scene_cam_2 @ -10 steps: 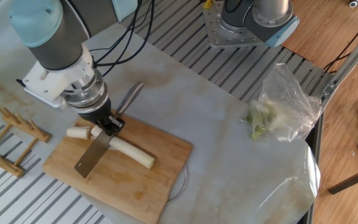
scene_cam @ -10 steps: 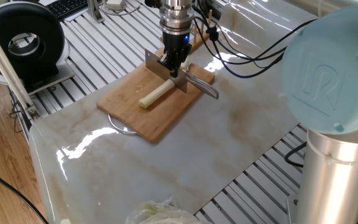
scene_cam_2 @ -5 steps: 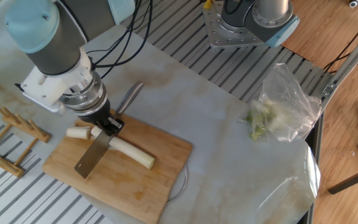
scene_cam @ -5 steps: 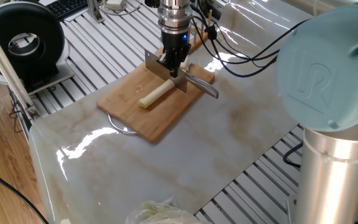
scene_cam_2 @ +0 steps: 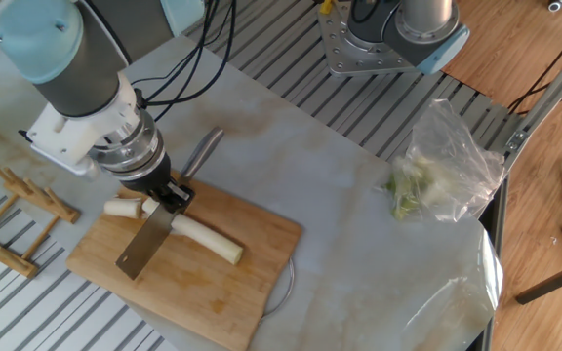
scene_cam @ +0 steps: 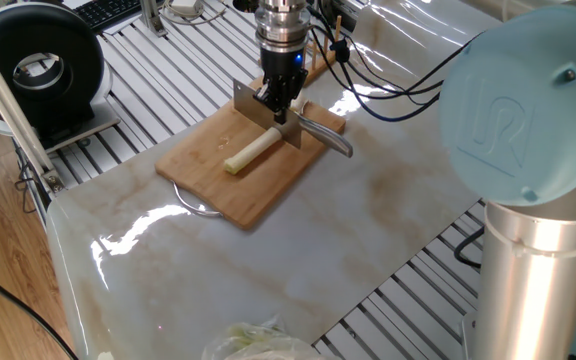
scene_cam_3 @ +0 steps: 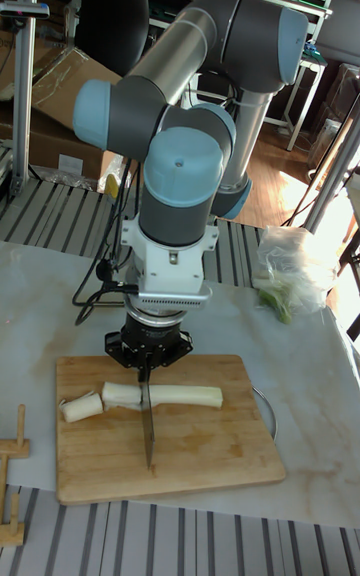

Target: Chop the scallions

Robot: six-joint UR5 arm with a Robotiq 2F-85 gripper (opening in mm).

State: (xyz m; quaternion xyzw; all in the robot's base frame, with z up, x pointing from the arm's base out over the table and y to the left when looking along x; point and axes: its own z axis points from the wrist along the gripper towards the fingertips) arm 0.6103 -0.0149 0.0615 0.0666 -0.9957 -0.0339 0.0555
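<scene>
In the tall fixed view, the black two-finger gripper [scene_cam_3: 148,356] hung just below the centre of the frame, its fingers pinched on a steel knife with a flat rectangular blade [scene_cam_3: 148,426] that ran edge-down toward the lower edge of the picture. The blade stood across the long pale cream-white scallion stalk [scene_cam_3: 170,396], which lay left to right on the rectangular light wooden cutting board [scene_cam_3: 200,456]; I could not tell whether the edge had gone through. A short cut chunk of scallion [scene_cam_3: 80,407] lay apart from the stalk near the board's left edge. In the other fixed view, the gripper [scene_cam_2: 169,195] sat left of centre, the knife's grey handle [scene_cam_2: 201,153] reached up and right over the marble-patterned table top [scene_cam_2: 340,224], and the blade [scene_cam_2: 146,244] slanted down to the left across the stalk [scene_cam_2: 208,237]. A clear plastic bag of pale leafy greens [scene_cam_2: 437,175] rested well apart at the right. In one fixed view, the stalk [scene_cam: 248,152] lay near the upper centre on the board [scene_cam: 228,185], beneath the gripper [scene_cam: 278,105].
</scene>
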